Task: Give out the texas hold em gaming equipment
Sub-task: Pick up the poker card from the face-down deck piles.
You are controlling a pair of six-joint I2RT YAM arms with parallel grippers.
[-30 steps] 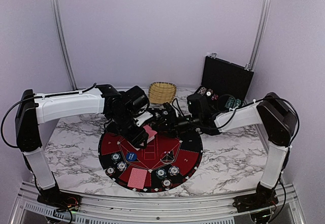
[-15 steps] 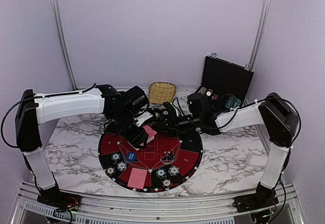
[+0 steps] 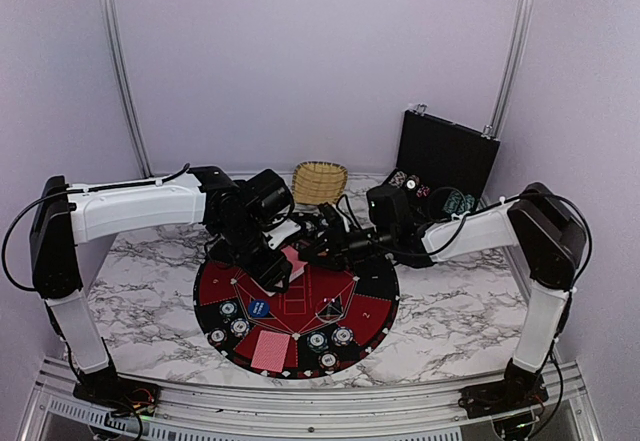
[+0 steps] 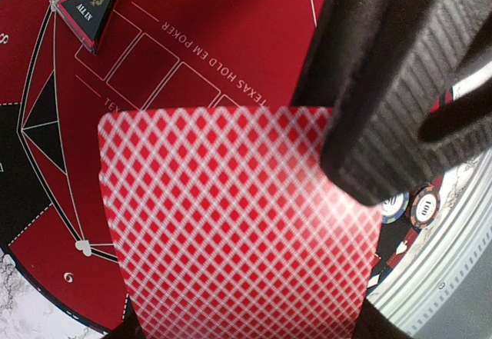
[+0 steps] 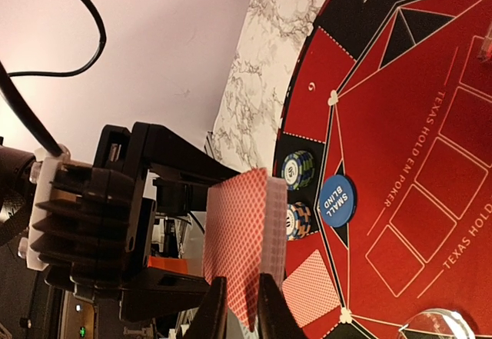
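With the left pincer (image 5: 219, 231) clamping the cards (image 4: 231, 224) and the right pincer (image 5: 240, 308) narrow, their corner between its fingers, several might lift together.

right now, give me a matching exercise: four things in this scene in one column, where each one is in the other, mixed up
Things:
1. deck of cards
2. small blind button
3. wicker basket
4. black case

Places:
a. at the back of the table, near its middle
b. lying flat on the mat, beside chip stacks
c. clamped in the left gripper, above the mat
d. standing open at the far right corner

Pairs: 1-c, 2-b, 3-a, 4-d
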